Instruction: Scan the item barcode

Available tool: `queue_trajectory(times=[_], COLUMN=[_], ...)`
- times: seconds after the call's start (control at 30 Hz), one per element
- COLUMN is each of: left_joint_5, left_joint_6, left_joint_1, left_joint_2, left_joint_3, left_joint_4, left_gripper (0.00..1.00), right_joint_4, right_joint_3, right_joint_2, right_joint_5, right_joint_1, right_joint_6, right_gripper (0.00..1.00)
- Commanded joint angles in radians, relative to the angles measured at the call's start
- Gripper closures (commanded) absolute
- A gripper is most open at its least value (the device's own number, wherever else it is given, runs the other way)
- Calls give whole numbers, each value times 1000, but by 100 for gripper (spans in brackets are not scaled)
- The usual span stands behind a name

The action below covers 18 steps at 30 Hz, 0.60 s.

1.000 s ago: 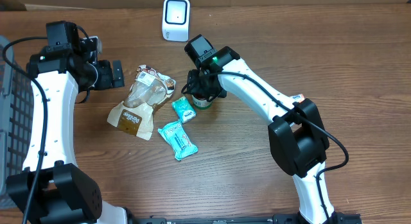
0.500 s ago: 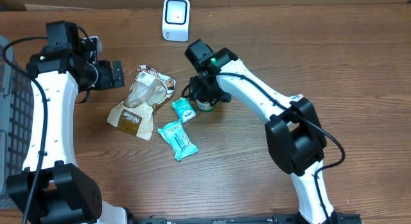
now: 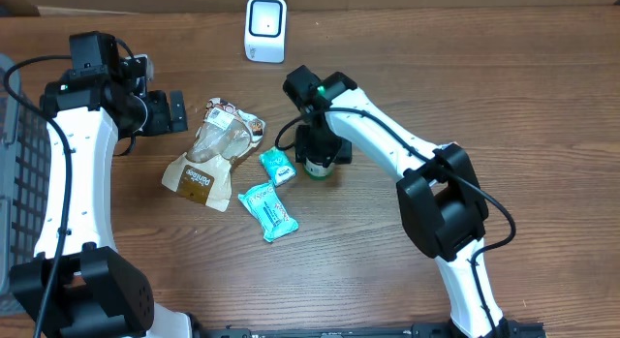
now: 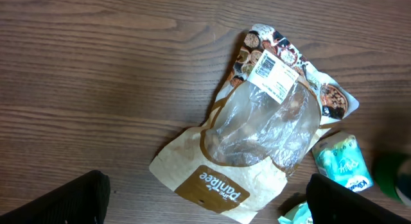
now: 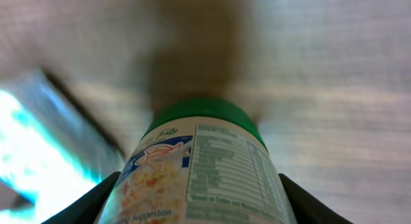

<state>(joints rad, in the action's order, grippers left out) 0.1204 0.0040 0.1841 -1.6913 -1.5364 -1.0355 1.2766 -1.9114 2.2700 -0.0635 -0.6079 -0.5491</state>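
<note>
Overhead: right claw [image 3: 318,152] at centre frame gripped the green-capped bottle [image 3: 316,169], below the scanner [image 3: 264,28] at top centre; left claw [image 3: 172,112], upper left, gaped wide. Left wrist: bag [image 4: 257,134] lay centre-right. Right wrist: bottle filled lower centre, label facing camera.
</note>
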Motion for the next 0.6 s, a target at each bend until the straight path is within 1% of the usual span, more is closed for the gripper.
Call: queue_trajectory(times=[0.0, 0.03, 0.07, 0.13, 0.2, 0.23, 0.3, 0.33, 0.37, 0.4, 0.47, 0.5, 0.57], left_joint_5=[3, 3, 3, 3, 3, 3, 3, 3, 3, 3, 3, 3, 3], left_joint_6=[19, 18, 18, 18, 19, 19, 19, 19, 19, 19, 18, 19, 19], left_joint_1=[5, 5, 5, 5, 5, 5, 5, 5, 5, 5, 5, 5, 5], left_joint_2=[11, 11, 11, 11, 11, 11, 11, 11, 11, 11, 11, 11, 11], left_joint_3=[-15, -15, -15, -15, -15, -15, -15, -15, -15, -15, -15, -15, -15], left_joint_4=[0, 0, 0, 0, 0, 0, 0, 0, 0, 0, 0, 0, 0], left_gripper=[0, 0, 0, 0, 0, 0, 0, 0, 0, 0, 0, 0, 1], right_joint_4=[54, 66, 68, 60, 50, 50, 54, 61, 60, 56, 32, 7, -76], right_joint_3=[-87, -97, -101, -102, -102, -102, -102, -102, -102, -102, -102, -102, -102], right_joint_2=[-5, -5, -5, -5, -5, -5, -5, -5, -5, -5, -5, -5, -5], right_joint_5=[-152, -211, -283, -426, -588, -634, -700, -752, -774, -792, -829, -852, -908], right_joint_1=[21, 28, 35, 49, 67, 75, 89, 98, 100, 102, 103, 104, 104], right_joint_6=[8, 8, 6, -4, -18, -70, -243, -397, -470, -557, -700, -752, -845], right_gripper=[37, 41, 53, 71, 75, 75, 78, 80, 85, 86, 91, 96, 96])
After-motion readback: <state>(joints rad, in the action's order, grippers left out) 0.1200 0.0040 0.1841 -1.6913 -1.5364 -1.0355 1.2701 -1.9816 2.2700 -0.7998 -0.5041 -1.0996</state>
